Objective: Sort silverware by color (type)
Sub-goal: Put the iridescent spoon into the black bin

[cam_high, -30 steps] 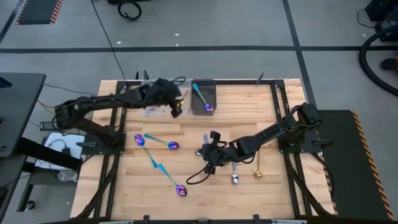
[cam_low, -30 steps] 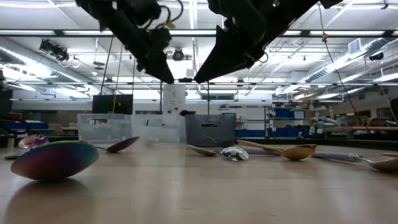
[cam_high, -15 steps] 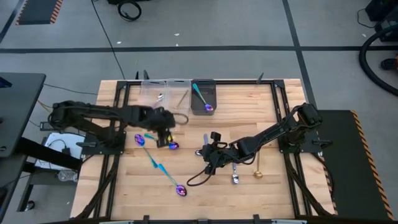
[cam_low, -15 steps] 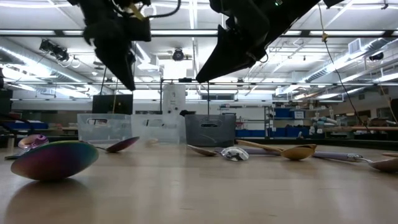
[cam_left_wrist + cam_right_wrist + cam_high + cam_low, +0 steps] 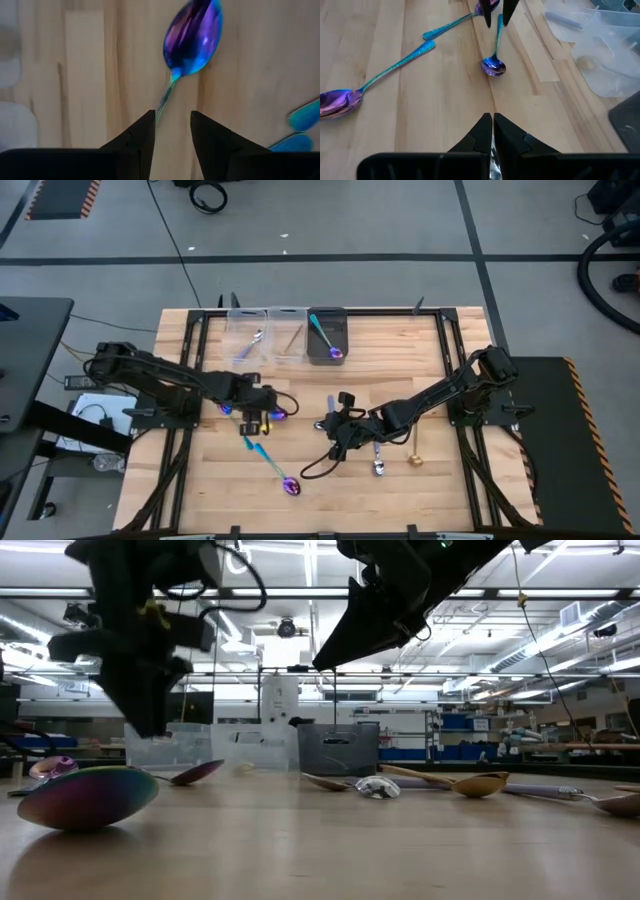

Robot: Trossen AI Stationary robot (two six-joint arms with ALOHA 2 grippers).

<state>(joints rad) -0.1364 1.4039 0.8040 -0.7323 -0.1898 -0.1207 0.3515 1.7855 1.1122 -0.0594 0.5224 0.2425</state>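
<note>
Three iridescent spoons with purple bowls and teal handles lie flat on the wooden table. One has its bowl (image 5: 279, 413) beside my left gripper (image 5: 256, 414). A second (image 5: 223, 406) lies left of it and a third (image 5: 289, 485) nearer the front edge. My left gripper (image 5: 171, 114) is open, low over the table. Its fingers stand on either side of the first spoon's handle (image 5: 163, 102), a little behind the bowl (image 5: 193, 37); I cannot tell whether they touch it. My right gripper (image 5: 328, 427) is shut and hangs above the table's middle. A silver spoon (image 5: 378, 459) and a gold spoon (image 5: 413, 453) lie to its right.
Three bins stand in a row at the far edge: two clear ones (image 5: 250, 336) (image 5: 290, 336) and a dark grey one (image 5: 326, 320) with an iridescent spoon inside. A black cable (image 5: 312, 466) loops from my right gripper. Bare wood shows along the near edge.
My left gripper has swung from the bins at the far edge toward the near-left and come down over the iridescent spoon, ending with its fingers astride the handle. The spoons have stayed where they were.
</note>
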